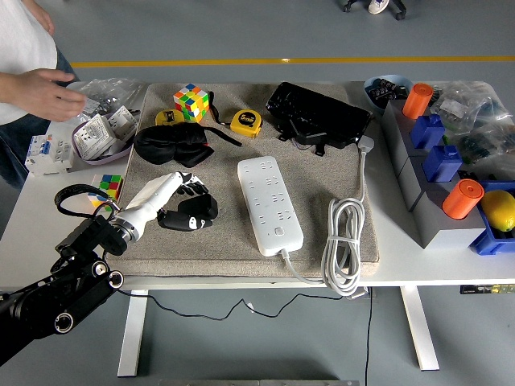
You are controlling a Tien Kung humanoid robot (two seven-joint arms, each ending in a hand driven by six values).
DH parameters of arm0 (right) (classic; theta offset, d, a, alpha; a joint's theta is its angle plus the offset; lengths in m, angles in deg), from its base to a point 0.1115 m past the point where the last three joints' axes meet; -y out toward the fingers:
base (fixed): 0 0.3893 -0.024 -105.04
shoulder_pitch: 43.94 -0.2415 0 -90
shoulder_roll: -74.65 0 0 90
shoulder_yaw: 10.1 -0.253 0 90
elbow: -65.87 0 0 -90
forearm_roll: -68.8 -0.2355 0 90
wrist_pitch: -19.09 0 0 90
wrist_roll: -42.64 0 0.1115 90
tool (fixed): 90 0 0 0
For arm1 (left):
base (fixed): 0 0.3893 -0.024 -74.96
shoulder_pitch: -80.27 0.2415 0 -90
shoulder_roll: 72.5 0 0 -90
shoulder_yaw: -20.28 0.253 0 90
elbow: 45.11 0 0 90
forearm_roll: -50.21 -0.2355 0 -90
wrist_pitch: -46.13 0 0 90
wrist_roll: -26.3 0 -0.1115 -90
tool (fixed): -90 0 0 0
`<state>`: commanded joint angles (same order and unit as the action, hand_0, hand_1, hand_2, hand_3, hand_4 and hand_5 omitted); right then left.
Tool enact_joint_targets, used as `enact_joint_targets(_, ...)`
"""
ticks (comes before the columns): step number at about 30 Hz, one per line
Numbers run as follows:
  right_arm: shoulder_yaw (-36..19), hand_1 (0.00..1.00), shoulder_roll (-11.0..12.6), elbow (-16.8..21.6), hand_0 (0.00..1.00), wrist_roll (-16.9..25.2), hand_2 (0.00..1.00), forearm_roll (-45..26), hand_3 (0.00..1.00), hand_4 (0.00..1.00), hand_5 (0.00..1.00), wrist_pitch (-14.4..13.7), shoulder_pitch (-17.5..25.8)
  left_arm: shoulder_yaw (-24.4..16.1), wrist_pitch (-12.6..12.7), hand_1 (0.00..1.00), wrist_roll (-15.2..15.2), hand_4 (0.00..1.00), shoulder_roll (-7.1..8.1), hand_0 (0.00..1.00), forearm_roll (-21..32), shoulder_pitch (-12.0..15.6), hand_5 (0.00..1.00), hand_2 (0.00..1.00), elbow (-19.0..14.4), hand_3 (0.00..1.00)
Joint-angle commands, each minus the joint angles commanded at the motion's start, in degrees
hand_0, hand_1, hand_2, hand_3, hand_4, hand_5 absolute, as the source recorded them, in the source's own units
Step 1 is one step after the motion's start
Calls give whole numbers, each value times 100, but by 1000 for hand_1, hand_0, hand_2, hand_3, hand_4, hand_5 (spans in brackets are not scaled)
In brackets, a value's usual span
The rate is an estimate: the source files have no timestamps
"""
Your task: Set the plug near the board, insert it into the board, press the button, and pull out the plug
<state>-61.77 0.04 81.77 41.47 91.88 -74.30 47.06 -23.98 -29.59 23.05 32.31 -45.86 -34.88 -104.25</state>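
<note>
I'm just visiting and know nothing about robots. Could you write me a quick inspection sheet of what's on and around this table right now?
Surface: white table with a grey mat.
Job's things: black plug left of the white power strip, not inserted.
Clutter: Rubik's cubes, tape measures, black pouch, bagged parts, blue bins, orange cylinders.
Grippers: left hand curled on the plug; right hand nothing seen.
Cables: coiled white cord beside the strip.
Surroundings: a person's hand reaching over the far-left corner.

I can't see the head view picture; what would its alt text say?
The robot's left hand rests over a black plug on a grey mat, left of a white power strip. A person's hand reaches in at the table's top left.
</note>
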Motion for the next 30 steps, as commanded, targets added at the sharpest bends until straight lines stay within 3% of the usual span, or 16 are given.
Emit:
enact_joint_targets(1,2,691,0,0,678,0,689,0,597,998,588,0,-1,-4,3,573,-3,882,-8,526,7,-7,141,584,20,566)
enact_joint_targets(6,-7,691,-2,8,678,1,689,16,597,998,588,-1,0,-23,26,573,-11,882,-32,526,32,-31,141,584,99,566)
enact_joint_targets(7,-2,692,-2,8,678,1,689,15,597,998,587,-1,1,-23,23,533,-6,826,-37,471,18,-37,86,563,118,562)
enact_joint_targets(12,-4,692,-5,7,678,2,689,8,597,998,587,-5,-6,-1,26,533,-20,826,-45,471,2,-61,86,563,153,562)
enact_joint_targets(13,-4,693,-3,10,677,3,689,11,595,998,589,-5,-5,7,22,508,-23,809,-47,414,-7,-64,30,549,157,558)
enact_joint_targets(23,-20,692,-2,13,678,6,689,25,595,998,587,-7,-3,48,50,483,-183,808,-52,369,82,-62,2,513,150,548)
enact_joint_targets(25,-20,692,-3,17,678,6,689,34,595,998,588,-8,-2,52,82,439,-246,815,-51,329,107,-59,2,473,148,537)
enact_joint_targets(30,-12,692,-4,15,678,11,689,24,595,998,588,-13,-4,52,175,439,-467,815,-39,329,274,-63,2,473,130,537)
